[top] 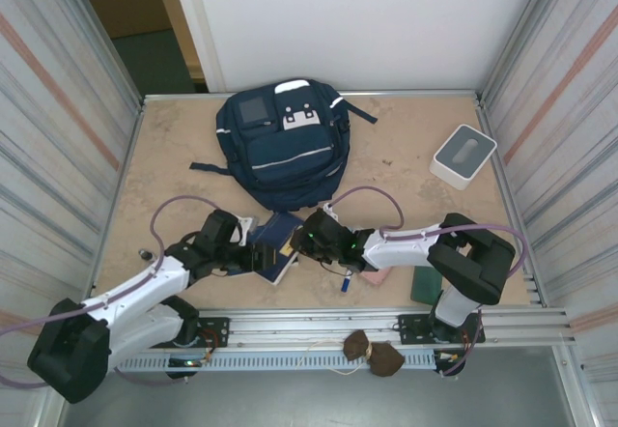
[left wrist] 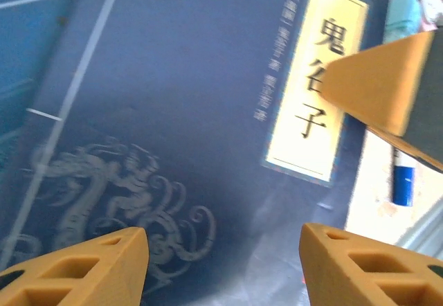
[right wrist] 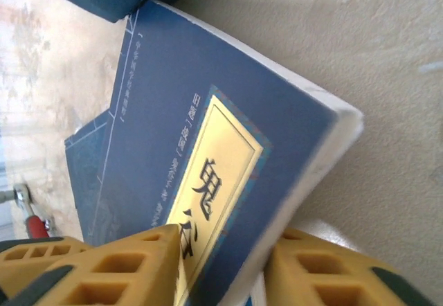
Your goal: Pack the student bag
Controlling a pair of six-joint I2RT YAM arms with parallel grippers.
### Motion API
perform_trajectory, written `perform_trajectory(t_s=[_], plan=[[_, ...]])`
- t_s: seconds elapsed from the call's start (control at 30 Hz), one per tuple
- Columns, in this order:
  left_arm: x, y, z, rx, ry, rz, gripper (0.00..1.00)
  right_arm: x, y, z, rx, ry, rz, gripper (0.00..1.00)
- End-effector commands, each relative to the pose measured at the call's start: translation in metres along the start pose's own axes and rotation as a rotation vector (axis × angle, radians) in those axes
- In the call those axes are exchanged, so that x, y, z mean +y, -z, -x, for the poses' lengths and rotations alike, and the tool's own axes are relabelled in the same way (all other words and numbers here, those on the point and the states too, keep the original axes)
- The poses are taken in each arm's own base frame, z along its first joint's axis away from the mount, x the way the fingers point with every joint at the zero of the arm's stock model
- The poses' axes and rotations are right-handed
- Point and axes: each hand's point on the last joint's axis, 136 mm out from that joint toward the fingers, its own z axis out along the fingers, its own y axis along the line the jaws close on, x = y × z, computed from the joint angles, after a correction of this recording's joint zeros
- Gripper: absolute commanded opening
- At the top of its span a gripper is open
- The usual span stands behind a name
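Beige tabletop [top: 406, 171], corrugated metal walls on the left and right. The large navy-blue fabric backpack [top: 285, 147] lay at the centre of the far edge. A navy-blue book with a yellow title label [top: 278, 245] sat toward the centre of the near edge. The right gripper [right wrist: 221, 250] was closing on the book at its white page edge. The left gripper [left wrist: 221, 244] hovered over the cover, jaws apart, holding nothing.
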Motion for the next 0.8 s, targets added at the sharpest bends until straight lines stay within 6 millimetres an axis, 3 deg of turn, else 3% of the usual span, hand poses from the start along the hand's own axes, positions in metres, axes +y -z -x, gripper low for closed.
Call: perform_trajectory(t_s=[0.0,0.13,0.33,0.47,0.63,0.77], plan=[[-0.011,0.005,-0.008,0.019,0.022,-0.058,0.60,0.010,0.010,0.017,-0.067,0.034,0.045,0.22],[-0.017,0.019,0.006,-0.048,0.007,-0.056,0.65,0.016,0.024,0.026,-0.072,0.110,0.075,0.00],[-0.023,0.055,0.049,-0.239,0.014,-0.067,0.73,0.032,0.072,0.033,-0.041,0.259,0.131,0.00],[-0.039,0.080,0.082,-0.352,0.012,-0.179,0.78,0.071,0.116,0.052,-0.052,0.358,0.298,0.00],[-0.081,0.102,0.121,-0.378,-0.065,-0.388,0.85,0.122,0.173,0.087,-0.087,0.471,0.491,0.00],[-0.110,0.108,0.141,-0.337,-0.145,-0.510,0.85,0.147,0.200,0.104,-0.057,0.508,0.610,0.00]])
